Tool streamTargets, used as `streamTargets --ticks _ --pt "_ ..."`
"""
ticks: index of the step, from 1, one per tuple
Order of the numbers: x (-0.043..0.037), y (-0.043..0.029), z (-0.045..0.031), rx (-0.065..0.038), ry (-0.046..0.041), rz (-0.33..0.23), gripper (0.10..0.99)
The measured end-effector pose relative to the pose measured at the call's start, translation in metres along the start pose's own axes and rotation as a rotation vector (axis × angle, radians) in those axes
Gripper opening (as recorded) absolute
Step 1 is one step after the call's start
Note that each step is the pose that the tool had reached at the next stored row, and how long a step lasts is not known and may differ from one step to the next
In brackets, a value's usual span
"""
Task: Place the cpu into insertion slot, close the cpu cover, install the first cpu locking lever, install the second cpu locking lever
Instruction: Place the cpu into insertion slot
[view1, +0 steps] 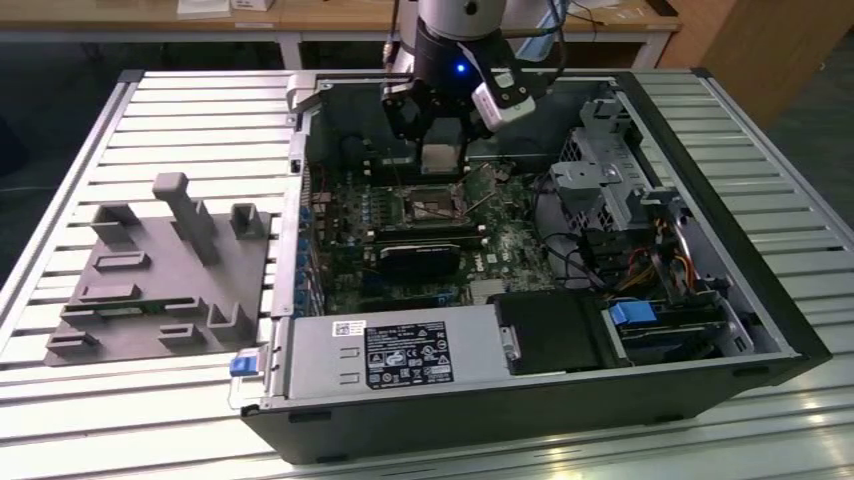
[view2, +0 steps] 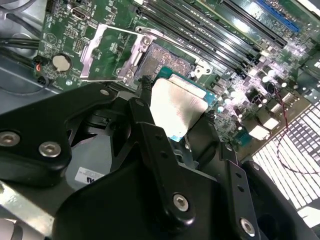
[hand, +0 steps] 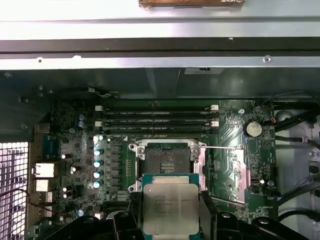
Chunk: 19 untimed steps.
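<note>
My gripper (hand: 170, 212) is shut on the cpu (hand: 169, 202), a flat square chip with a dull silver top and a green rim, held by two opposite edges between black fingers (view2: 142, 115). The cpu (view2: 176, 106) hangs a little above the motherboard, just short of the insertion slot (hand: 167, 161), whose dark contact field lies bare. Beside the slot, the cpu cover (hand: 226, 172) stands swung open as a thin silver frame (view2: 107, 52). In the exterior view the gripper (view1: 442, 165) hovers inside the open computer case over the slot (view1: 434, 206).
Long black memory slots (hand: 157, 120) run beside the socket. A black heatsink block (view1: 419, 256) and a power supply (view1: 387, 355) sit nearer the case front. Drive cage and cables (view1: 627, 230) fill the exterior view's right. A grey fixture (view1: 160, 270) lies outside, on the left.
</note>
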<state>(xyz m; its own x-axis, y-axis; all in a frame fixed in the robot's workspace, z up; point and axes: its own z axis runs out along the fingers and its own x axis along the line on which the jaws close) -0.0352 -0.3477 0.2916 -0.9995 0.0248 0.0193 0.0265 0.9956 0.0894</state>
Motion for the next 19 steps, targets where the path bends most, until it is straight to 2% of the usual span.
streamTargets --ticks 5,19 --pt "-0.0001 -0.0007 0.0075 0.0 -0.001 0.011 0.537" --pt "-0.0002 -0.0013 0.0144 -0.005 -0.0232 0.259 0.537"
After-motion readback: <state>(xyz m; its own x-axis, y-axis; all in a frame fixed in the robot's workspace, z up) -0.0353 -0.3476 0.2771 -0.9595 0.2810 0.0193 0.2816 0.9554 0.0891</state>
